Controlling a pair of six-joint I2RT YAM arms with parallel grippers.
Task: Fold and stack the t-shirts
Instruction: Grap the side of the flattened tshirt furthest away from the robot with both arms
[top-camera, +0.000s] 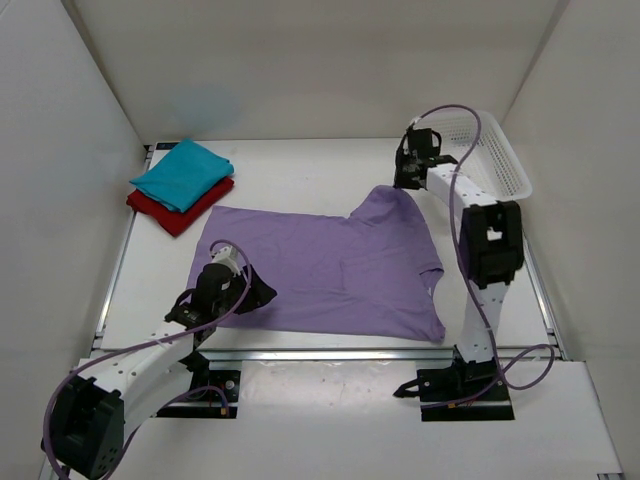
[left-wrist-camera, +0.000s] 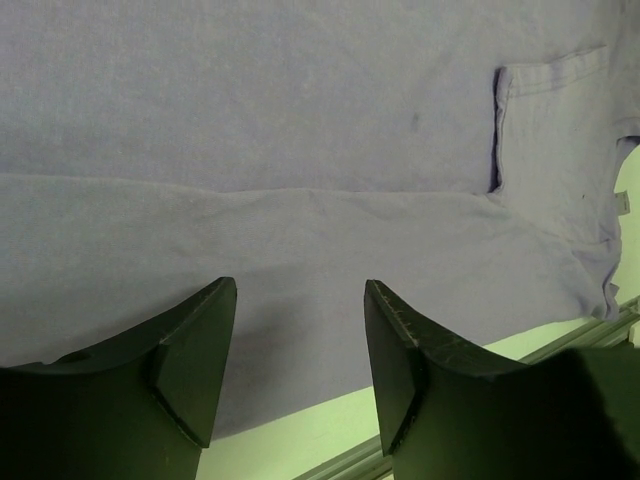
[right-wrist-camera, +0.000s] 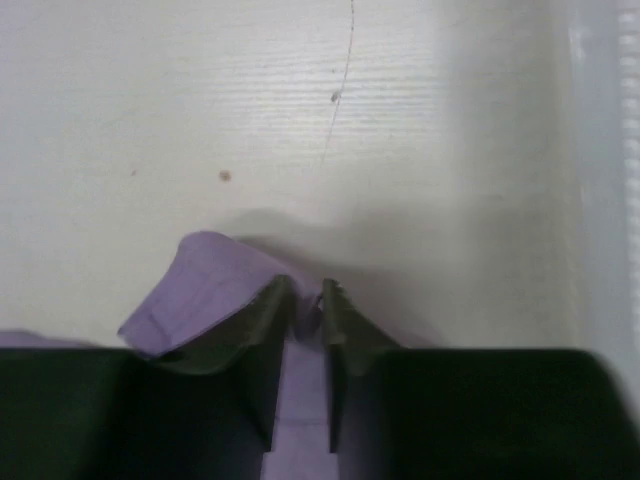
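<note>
**Lavender shirt being let go at far edge by right claw**

The lavender t-shirt (top-camera: 330, 270) is spread flat on the table (top-camera: 300, 165). A raised fold at its far right edge is being let go by the opening right gripper (right-wrist-camera: 307, 295), near the white mesh basket (top-camera: 505, 165). The left gripper (left-wrist-camera: 300, 300) is held wide apart over the near left hem; contact with the cloth cannot be told. The folded teal t-shirt (top-camera: 182, 174) is stacked on the folded dark red t-shirt (top-camera: 175, 213), far left. A small pale tag (left-wrist-camera: 621, 203) is seen at the lavender shirt's edge, print too small to be read.
</note>
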